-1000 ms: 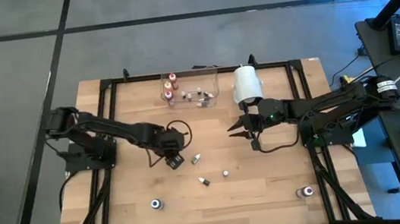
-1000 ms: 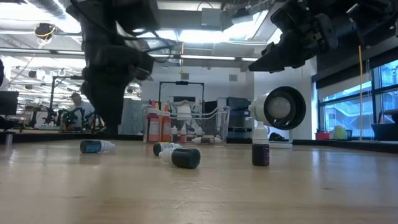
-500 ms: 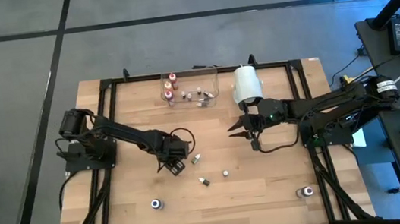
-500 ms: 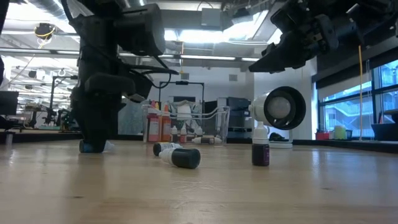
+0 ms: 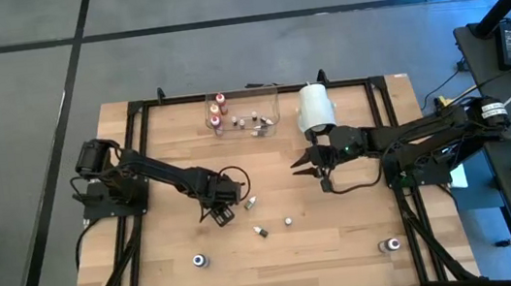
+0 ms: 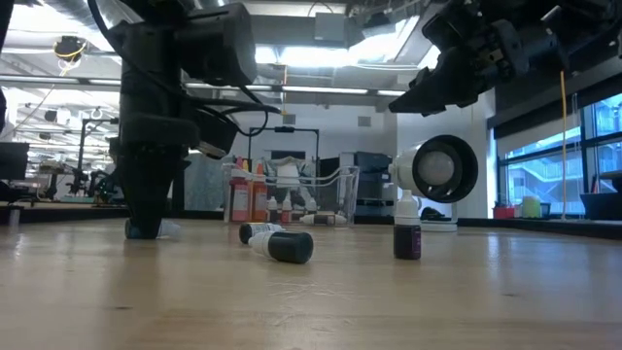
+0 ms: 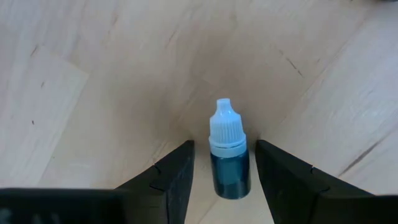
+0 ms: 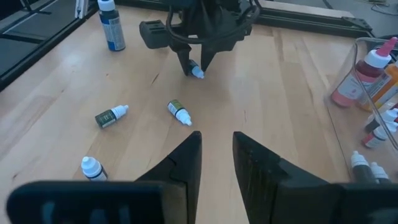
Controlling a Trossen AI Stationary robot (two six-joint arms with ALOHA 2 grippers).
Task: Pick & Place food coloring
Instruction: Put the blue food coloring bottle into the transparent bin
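Desk [image 5: 159, 155]: wooden top in a black frame, both arms reaching in from its left and right edges.
Left hand [image 5: 222, 212]: lowered to the desk surface near the middle, a little toward the left edge; its two fingers [image 7: 166, 180] stand apart on either side of a small bottle, with a gap showing on both sides of it.
Blue bottle [image 7: 228, 152]: lying flat between the left hand's fingers, pale cap pointing away from the wrist, dark blue body nearest the wrist; not gripped.
Right hand [image 5: 303, 166]: held above the desk, right of centre, below the white cylinder; fingers spread, nothing between them.
Loose bottles, middle of desk: one lying just right of the left hand [image 5: 251, 202]; a dark one lying nearer the front edge [image 5: 261, 231]; a small upright one beside it [image 5: 289, 221].
Loose bottles, front edge: one upright toward the front-left corner [image 5: 199, 260]; one upright at the front-right corner [image 5: 391, 244].
Clear tray [image 5: 272, 90]: at the middle of the back edge, holding red- and pink-topped bottles [image 5: 217, 114] at its left end and smaller pale vials [image 5: 255, 123] to their right.
White cylinder [image 5: 315, 107]: lying at the back edge, just right of the tray.
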